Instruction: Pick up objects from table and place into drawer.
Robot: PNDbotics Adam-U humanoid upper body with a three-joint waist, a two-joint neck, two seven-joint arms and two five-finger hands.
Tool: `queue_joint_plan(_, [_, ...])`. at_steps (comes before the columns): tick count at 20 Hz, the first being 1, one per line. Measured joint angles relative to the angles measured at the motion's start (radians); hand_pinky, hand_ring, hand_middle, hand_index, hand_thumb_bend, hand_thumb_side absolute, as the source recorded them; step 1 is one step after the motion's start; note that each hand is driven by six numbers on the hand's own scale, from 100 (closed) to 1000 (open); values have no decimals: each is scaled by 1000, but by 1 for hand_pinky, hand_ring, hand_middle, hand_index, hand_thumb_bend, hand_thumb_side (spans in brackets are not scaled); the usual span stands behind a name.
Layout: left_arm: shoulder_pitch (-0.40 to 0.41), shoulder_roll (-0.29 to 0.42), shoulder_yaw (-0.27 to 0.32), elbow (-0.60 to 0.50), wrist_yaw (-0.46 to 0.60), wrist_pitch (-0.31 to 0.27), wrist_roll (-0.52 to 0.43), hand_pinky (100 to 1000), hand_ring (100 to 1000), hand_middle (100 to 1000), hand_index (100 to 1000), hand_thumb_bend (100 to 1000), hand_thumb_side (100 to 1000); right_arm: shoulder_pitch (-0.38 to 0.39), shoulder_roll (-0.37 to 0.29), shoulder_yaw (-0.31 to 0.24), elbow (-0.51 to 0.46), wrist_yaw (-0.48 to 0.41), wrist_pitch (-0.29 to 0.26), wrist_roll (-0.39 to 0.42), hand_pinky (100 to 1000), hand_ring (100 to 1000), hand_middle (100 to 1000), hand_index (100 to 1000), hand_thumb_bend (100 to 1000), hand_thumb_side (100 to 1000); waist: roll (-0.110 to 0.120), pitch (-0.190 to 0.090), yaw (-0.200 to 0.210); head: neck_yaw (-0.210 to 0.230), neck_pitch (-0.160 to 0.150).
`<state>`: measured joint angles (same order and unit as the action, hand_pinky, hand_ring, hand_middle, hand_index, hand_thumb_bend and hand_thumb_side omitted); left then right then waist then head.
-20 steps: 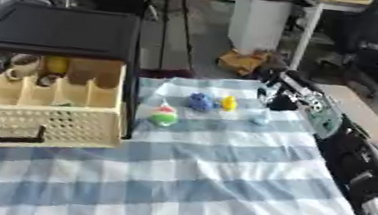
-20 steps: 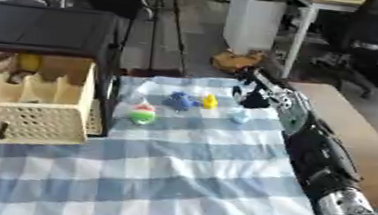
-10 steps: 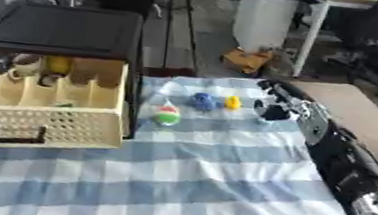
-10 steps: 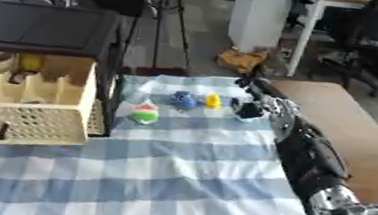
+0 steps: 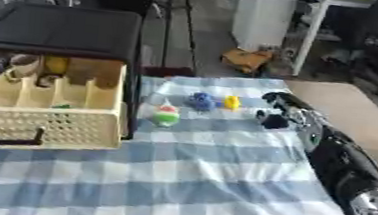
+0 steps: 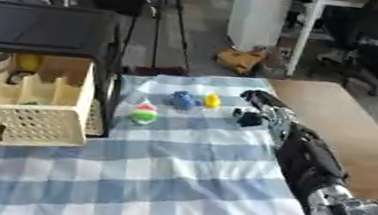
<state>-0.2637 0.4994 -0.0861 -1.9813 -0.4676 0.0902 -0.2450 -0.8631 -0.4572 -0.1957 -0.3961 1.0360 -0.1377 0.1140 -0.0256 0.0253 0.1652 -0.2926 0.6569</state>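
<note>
No legible writing is seen. The right hand (image 5: 282,114) is curled together beside the yellow toy (image 5: 231,102); whether anything is held cannot be told.

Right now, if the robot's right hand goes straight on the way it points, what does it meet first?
Probably the small light-blue toy at its fingers, then the yellow toy, which lies just left of the right hand on the checked cloth; the blue toy comes after. Depth is unclear.
</note>
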Motion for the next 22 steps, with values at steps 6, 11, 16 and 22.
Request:
queue_joint_plan(6, [1,-7,-3,0,0,-1,-1,100,100,100,602,410,1000,-9,-6,12,35,6,15,-10,703,825,836,922,100,359,3,7,7,-1,-1])
queue_joint_plan(11, [0,-7,-4,0,0,-6,-4,100,100,100,603,408,1000,-10,-8,23,52,20,20,-17,701,817,841,916,100,321,5,14,15,-7,-8])
queue_joint_plan(16, [0,-7,-4,0,0,-7,-3,100,100,100,603,405,1000,-18,-15,30,66,42,24,-33,673,790,837,913,100,294,5,23,21,-10,-10])
queue_joint_plan(22, [0,-7,-4,0,0,-7,-3,100,100,100,603,403,1000,-23,-24,36,76,50,19,-41,602,723,801,897,100,299,4,27,22,-12,-14])
